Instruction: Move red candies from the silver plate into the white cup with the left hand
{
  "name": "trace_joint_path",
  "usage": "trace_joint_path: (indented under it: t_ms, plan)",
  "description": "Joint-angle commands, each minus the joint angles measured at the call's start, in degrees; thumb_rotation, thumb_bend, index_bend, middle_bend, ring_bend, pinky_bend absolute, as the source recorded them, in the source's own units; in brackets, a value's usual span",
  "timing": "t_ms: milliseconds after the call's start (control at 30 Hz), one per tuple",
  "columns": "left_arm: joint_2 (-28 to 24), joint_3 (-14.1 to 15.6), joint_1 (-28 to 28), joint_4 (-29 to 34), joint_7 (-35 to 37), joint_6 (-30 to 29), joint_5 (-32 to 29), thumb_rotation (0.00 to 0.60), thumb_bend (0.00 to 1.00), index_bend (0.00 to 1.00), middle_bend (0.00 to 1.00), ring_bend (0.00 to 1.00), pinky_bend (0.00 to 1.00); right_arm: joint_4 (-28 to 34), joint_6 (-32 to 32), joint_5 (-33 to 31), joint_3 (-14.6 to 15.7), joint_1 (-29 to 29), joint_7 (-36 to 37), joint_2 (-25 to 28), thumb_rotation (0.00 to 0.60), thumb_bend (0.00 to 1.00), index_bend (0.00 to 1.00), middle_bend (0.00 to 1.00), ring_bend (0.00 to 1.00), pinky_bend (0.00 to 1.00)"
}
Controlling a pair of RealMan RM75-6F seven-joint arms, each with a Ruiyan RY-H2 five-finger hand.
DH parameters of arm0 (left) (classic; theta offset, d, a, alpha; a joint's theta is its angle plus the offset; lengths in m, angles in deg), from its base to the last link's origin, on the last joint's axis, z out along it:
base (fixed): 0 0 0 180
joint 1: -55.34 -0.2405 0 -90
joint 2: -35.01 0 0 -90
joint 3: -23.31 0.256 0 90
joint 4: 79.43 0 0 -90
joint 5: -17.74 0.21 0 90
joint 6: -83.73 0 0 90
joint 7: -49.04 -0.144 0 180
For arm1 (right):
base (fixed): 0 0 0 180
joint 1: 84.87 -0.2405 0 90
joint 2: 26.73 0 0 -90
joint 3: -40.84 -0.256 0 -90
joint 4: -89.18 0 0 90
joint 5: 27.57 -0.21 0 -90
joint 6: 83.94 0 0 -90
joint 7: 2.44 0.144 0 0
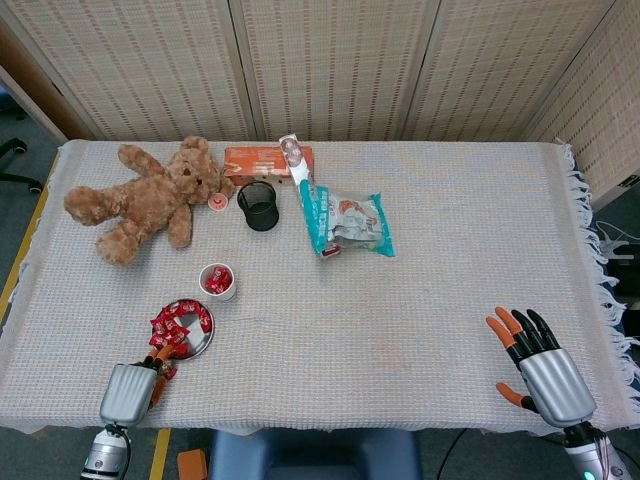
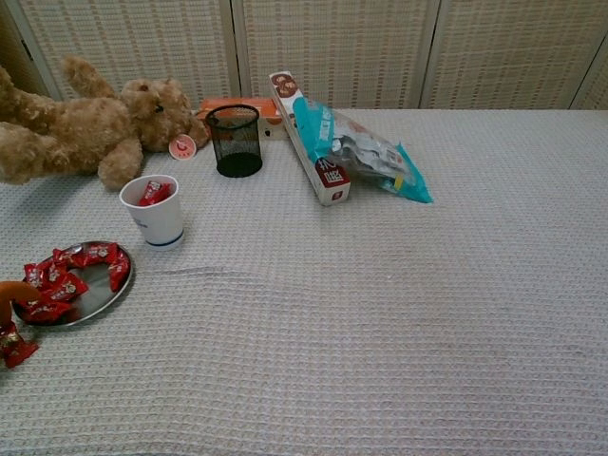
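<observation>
Left hand (image 1: 128, 392) sits at the silver plate's (image 2: 95, 299) near edge — grip unclear from here. A few red candies (image 2: 154, 193) already in the white cup (image 2: 157, 223) — most red candies remain piled on the plate. Right hand (image 1: 540, 365) idles, fingers spread, empty.

Left hand (image 1: 127, 392) at the near left table edge, silver back upward, its orange-tipped fingers (image 1: 157, 359) pointing forward; whether they grip anything cannot be told. In the chest view only one orange fingertip shows at the left border. Right hand (image 1: 540, 368) at the near right edge, back upward, fingers spread apart and holding nothing.
</observation>
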Motion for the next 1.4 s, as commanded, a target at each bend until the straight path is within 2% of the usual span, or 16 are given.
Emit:
trace_joint_path:
  t_ms: [33, 400, 667, 1133, 1267, 1400]
  plan:
    - [-0.1, 0.6, -0.4, 0.0, -0.5, 0.0, 0.6, 0.6, 0.39, 0.26, 0.37, 0.75, 1.0, 0.0, -0.1, 0.0, 0.0, 0.0, 0.0, 0.0, 0.6, 0.07, 0.0, 0.0, 0.0, 0.0]
    - [0.8, 0.9, -1.1, -2.0, -5.3, 0.4, 1.7, 0.6, 0.39, 0.33, 0.37, 0.75, 1.0, 0.0, -0.3, 0.2, 0.1, 0.2, 0.2, 0.2, 0.6, 0.07, 0.0, 0.0, 0.0, 0.0]
    - [1.0, 0.8, -1.4, -2.8, -5.6, 0.2, 2.2, 0.6, 0.39, 0.41, 0.47, 0.75, 1.0, 0.0, -0.4, 0.2, 0.1, 0.2, 0.1, 0.1, 0.6, 0.07, 0.0, 0.0, 0.0, 0.0]
    - [2.2, -0.1, -1.4, -5.1, -4.2, 0.3, 2.7, 0.6, 0.38, 0.48, 0.59, 0.75, 1.0, 0.1, -0.1, 0.0, 0.0, 0.1, -0.2, 0.0, 0.6, 0.07, 0.0, 0.0, 0.0, 0.0]
    - [1.0, -0.9, -1.3, -3.4, -2.9, -1.3, 3.3, 0.6, 0.38, 0.49, 0.61, 0.75, 1.0, 0.1, 0.1, -0.2, 0.0, 0.1, -0.3, -0.1, 0.6, 0.07, 0.0, 0.0, 0.0, 0.0]
    - [-1.9, -2.6, -0.2, 1.3, -2.0, -3.0, 4.1, 0.6, 0.38, 0.49, 0.61, 0.76, 1.0, 0.1, 0.3, -0.5, -0.2, 0.0, -0.3, -0.1, 0.6, 0.07, 0.0, 0.0, 0.0, 0.0]
